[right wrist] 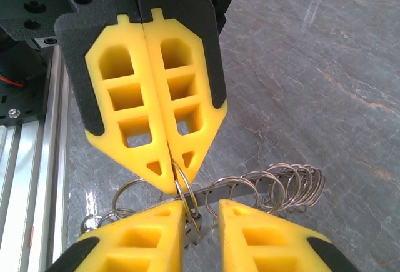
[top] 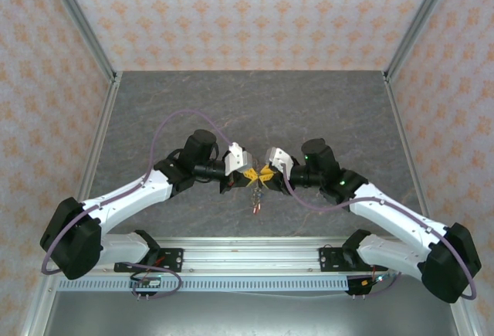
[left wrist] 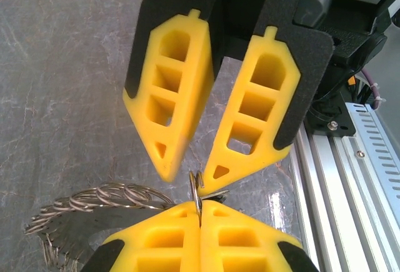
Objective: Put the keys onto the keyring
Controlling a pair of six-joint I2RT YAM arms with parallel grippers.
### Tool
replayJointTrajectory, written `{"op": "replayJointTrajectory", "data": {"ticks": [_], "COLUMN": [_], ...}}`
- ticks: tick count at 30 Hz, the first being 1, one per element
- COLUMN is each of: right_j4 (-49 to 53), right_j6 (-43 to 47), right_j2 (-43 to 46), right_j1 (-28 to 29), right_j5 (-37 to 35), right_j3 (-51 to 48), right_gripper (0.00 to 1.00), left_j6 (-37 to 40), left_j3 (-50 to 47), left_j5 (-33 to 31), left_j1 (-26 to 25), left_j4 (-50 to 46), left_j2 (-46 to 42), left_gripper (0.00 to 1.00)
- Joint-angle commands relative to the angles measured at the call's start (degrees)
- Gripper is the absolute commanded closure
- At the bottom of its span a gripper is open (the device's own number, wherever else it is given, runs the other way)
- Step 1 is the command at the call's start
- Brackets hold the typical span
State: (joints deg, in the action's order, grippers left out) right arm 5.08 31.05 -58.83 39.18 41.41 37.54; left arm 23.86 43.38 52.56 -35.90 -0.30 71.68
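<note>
At the worktop (top: 231, 104) centre, the left gripper (left wrist: 200, 214) has its jaws clamped on the keyring (right wrist: 282, 183); at its 3 o'clock, the right gripper (right wrist: 201, 219) jaws stand apart; keys (top: 257, 203) dangle toward 6 o'clock.

- Grey marbled stone-look tabletop (top: 247, 104), matte, spread across the enclosure floor.
- Peach wallpapered walls with an orange floral pattern (top: 247, 11) on three sides.
- Slanted silver aluminium corner posts (top: 77, 19).
- Silver aluminium mounting rail (top: 255, 252) along the near edge.
- White slotted plastic strip (top: 255, 282) just in front of the rail.
</note>
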Motion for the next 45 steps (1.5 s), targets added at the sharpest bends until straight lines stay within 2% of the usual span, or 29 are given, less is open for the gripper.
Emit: {"op": "replayJointTrajectory", "data": {"ticks": [1,6,7,10,14,20,30,38,41,43,45], "right_j4": [-3.0,-1.43,-0.43,6.65,13.32,19.65,18.24,10.71,10.72,10.96,10.17], "right_j6": [-0.29,0.57,0.77,3.63,6.38,8.06,6.92,3.95,4.12,4.28,4.12], "right_j2": [-0.8,-0.68,-0.75,-1.19,-2.02,-3.78,-4.8,-4.19,-4.37,-4.28,-3.64], "right_j1": [-0.23,-0.24,-0.2,-0.14,-0.01,0.46,0.67,0.64,0.68,0.68,0.68], "right_j5": [1.56,0.67,0.49,0.36,0.1,-0.72,0.23,3.54,3.16,3.06,2.49], "right_j3": [1.39,2.0,2.48,5.97,9.17,13.32,14.37,12.12,12.12,12.12,11.28], "right_gripper": [0.87,0.98,1.0,1.0,1.0,1.0,1.0,1.0,1.0,0.99,0.96], "left_j6": [0.85,0.92,1.37,3.06,3.83,3.0,0.21,1.63,3.88,4.26,4.57], "left_j3": [2.23,2.05,2.14,2.6,2.93,3.6,2.28,3.1,4.11,3.97,3.92], "left_j5": [2.64,0.48,-0.41,-3.01,-5.09,-4.82,-3.37,-2.5,-3.0,-2.9,-3.01], "left_j1": [-0.35,-0.31,-0.36,-0.36,-0.38,-0.36,-0.73,-1.3,-1.28,-1.3,-1.28], "left_j4": [0.78,0.1,-0.65,-3.37,-3.94,-2.32,1.61,-0.62,-3.62,-3.7,-3.87], "left_j2": [-0.03,-0.32,-0.32,-0.37,-0.49,-0.4,-0.93,0.41,0.7,0.44,0.39], "left_gripper": [1.0,1.0,0.96,0.86,0.83,0.81,0.8,0.81,0.9,1.0,1.0]}}
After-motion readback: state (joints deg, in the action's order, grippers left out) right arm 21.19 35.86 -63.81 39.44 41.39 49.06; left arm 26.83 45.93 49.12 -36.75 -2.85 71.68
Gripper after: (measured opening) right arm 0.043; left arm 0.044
